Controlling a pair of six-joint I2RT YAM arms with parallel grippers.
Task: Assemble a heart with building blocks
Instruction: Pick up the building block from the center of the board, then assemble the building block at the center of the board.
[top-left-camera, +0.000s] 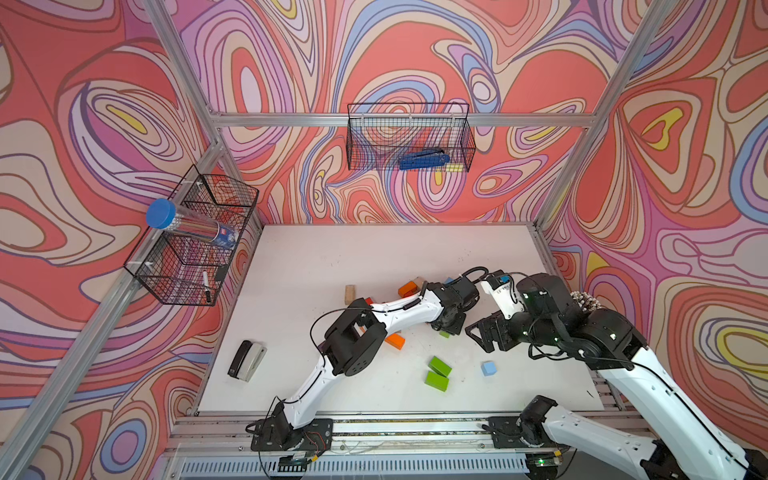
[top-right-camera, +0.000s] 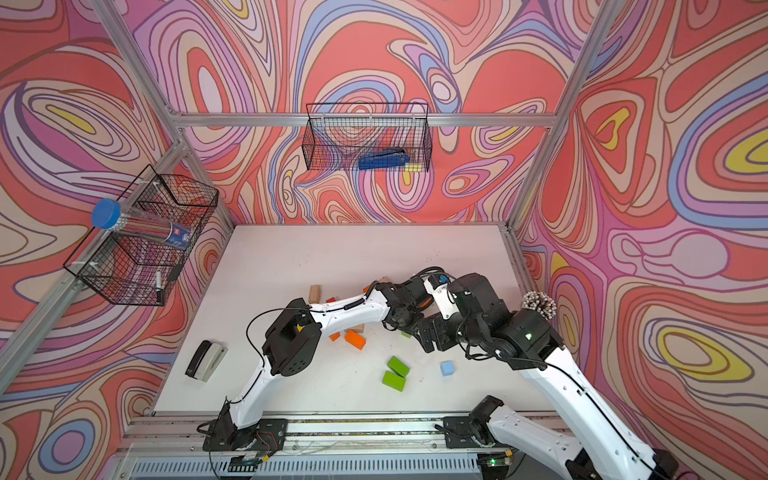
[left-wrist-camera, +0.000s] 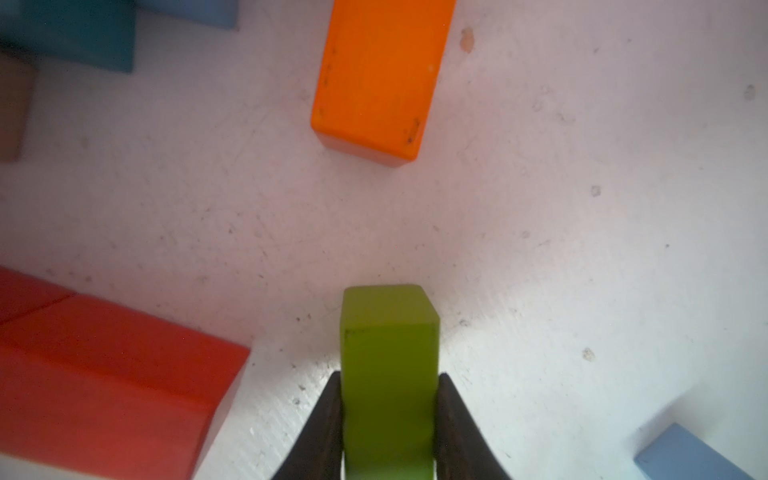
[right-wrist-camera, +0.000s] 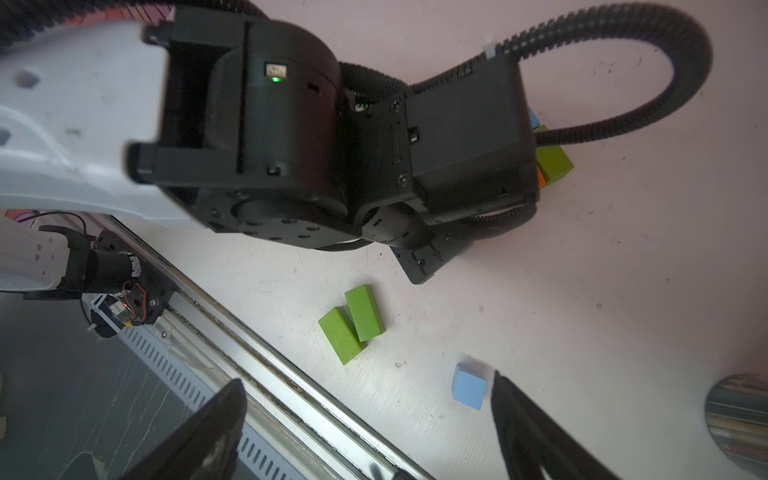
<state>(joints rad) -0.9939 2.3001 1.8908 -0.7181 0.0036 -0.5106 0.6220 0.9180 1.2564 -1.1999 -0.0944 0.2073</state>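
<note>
Left tool (left-wrist-camera: 389, 376), arm (top-left-camera: 399, 311) outstretched, pinches green block (left-wrist-camera: 388, 332); right tool (right-wrist-camera: 368, 377) agape

No text can be read; the label (top-left-camera: 226, 237) on the clear tube (top-left-camera: 195, 226) is too blurred.

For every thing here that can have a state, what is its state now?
left gripper: shut on the green block.
right gripper: open, empty.
green block: held on two sides.
pair of green bricks: lying flat, touching each other.
light blue cube: free on the table.
stapler: lying on the table, untouched.
</note>
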